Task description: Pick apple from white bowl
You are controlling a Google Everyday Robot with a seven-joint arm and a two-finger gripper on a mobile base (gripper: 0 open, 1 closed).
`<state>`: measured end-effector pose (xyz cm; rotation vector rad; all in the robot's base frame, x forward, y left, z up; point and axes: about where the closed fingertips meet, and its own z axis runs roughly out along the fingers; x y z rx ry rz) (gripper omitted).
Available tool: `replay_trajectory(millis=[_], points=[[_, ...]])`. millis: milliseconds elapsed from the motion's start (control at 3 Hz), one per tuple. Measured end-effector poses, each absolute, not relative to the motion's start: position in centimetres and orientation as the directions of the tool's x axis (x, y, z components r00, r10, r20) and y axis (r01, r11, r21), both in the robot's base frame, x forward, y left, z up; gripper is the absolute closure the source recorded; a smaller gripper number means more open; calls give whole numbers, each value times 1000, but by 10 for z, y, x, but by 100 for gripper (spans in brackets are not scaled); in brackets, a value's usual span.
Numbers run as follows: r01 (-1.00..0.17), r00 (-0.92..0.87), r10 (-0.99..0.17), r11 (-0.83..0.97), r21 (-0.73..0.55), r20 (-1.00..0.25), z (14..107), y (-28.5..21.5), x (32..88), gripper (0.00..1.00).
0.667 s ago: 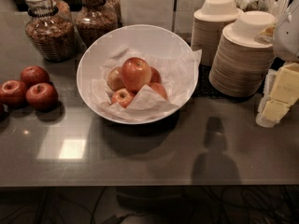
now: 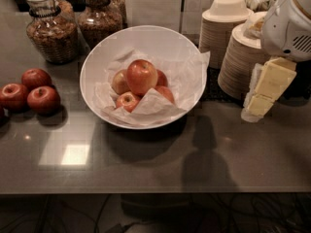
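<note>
The apple (image 2: pixel 141 76), the largest one, red-orange with a yellowish blush, sits on top of smaller yellow-red apples (image 2: pixel 127 101) in the white bowl (image 2: pixel 102 57). The bowl is wide and lined with crumpled white paper, and it stands at the middle of the dark counter. My gripper (image 2: pixel 266 90), pale yellow under a white arm housing (image 2: pixel 289 28), hangs at the right edge of the view. It is to the right of the bowl, apart from it, and holds nothing that shows.
Three dark red apples (image 2: pixel 30 92) lie on the counter at the left. Two glass jars (image 2: pixel 51 28) of granola stand behind them. Stacks of beige disposable bowls (image 2: pixel 226 25) stand at the back right, just behind my gripper.
My arm and gripper have moved left, further into view, toward the bowl. The apples and the bowl have not moved.
</note>
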<state>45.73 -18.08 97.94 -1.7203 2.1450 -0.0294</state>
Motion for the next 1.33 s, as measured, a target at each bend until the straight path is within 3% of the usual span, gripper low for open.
replay_trajectory(millis=[667, 1333], points=[[-932, -156, -924, 254, -257, -349, 979, -168, 464, 0], [-941, -80, -778, 265, -209, -623, 996, -90, 501, 0]])
